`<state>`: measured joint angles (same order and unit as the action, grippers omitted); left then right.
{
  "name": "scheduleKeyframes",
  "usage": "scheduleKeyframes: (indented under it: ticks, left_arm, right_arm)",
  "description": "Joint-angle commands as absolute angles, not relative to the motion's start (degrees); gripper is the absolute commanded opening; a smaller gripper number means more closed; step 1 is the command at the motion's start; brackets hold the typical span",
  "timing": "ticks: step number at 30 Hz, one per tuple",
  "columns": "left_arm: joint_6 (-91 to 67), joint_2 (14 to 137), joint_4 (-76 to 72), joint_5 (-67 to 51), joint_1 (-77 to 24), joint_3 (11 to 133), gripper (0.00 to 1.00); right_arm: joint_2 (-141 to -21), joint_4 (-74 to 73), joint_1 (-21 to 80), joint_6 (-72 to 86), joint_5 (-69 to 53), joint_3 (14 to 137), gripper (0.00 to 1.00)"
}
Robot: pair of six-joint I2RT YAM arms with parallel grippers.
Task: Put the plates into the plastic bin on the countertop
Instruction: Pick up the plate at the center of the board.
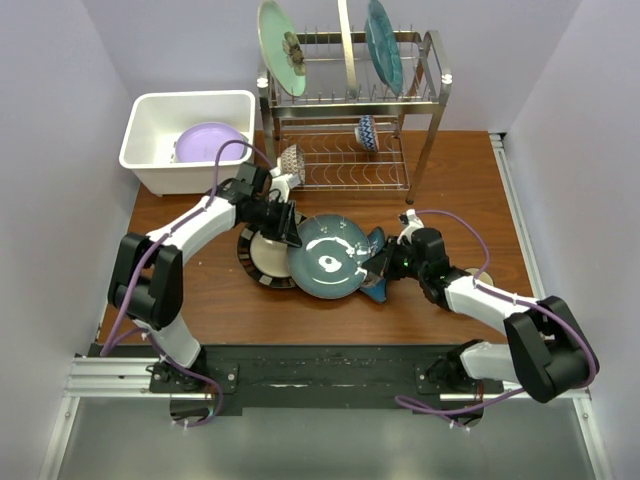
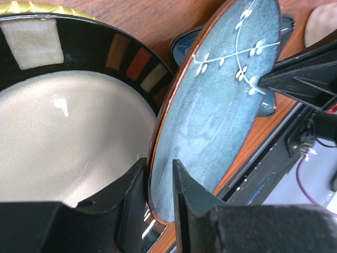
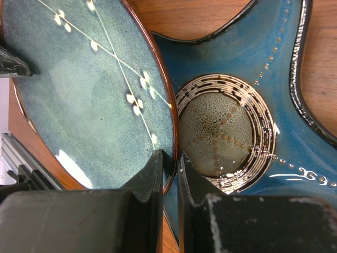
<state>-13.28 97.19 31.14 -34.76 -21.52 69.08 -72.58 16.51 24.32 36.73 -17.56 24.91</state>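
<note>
A teal round plate (image 1: 328, 257) with a white sprig pattern is in mid-table, partly over two other plates. My left gripper (image 1: 290, 228) is closing on its left rim, and my right gripper (image 1: 378, 268) grips its right rim. In the left wrist view my left gripper (image 2: 159, 164) straddles the teal plate (image 2: 221, 100) beside the black-striped cream plate (image 2: 68, 121). In the right wrist view my right gripper (image 3: 171, 156) pinches the teal plate (image 3: 89, 95) over the dark blue star plate (image 3: 274, 63). The white plastic bin (image 1: 150, 130) at the back left holds a lavender plate (image 1: 210, 142).
A steel wire dish rack (image 1: 425, 110) stands at the back centre. It holds a pale green flower plate (image 1: 282, 45), a teal plate (image 1: 383, 42) and a small bowl (image 1: 367, 130). Another small bowl (image 1: 292, 160) sits by the rack's left leg. Walls close in on both sides.
</note>
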Motion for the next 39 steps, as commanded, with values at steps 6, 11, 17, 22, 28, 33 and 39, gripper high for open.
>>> scheduleKeyframes:
  ticks: [6,11,17,22,28,33,39]
  left_arm:
    - [-14.06,99.4,28.57,-43.42,-27.33,70.75,0.14]
    - [-14.06,99.67,28.48,-43.42,-27.86,71.28,0.0]
    - [-15.73,97.91,27.33,-42.1,-27.95,71.98,0.0]
    - [-16.43,97.03,27.77,-42.45,-27.69,74.0,0.0]
    - [-18.1,95.27,26.46,-44.47,-25.14,74.27,0.0]
    - [-17.84,93.87,26.81,-46.31,-21.37,74.09,0.0]
    - [-17.05,92.81,27.77,-47.63,-18.29,74.27,0.0]
  right_arm:
    - [-70.4,23.82,25.58,35.42,-21.97,25.75,0.0]
    - [-68.65,24.08,25.49,35.16,-22.24,25.4,0.01]
    - [-67.33,22.24,25.58,34.63,-21.54,25.58,0.14]
    - [-65.22,21.27,25.58,34.63,-20.74,24.79,0.39]
    - [-63.55,19.87,25.58,34.72,-19.86,24.52,0.54]
    - [-62.4,19.07,25.58,34.72,-19.43,24.52,0.58]
    - [-61.17,18.37,25.58,34.63,-19.16,24.61,0.64]
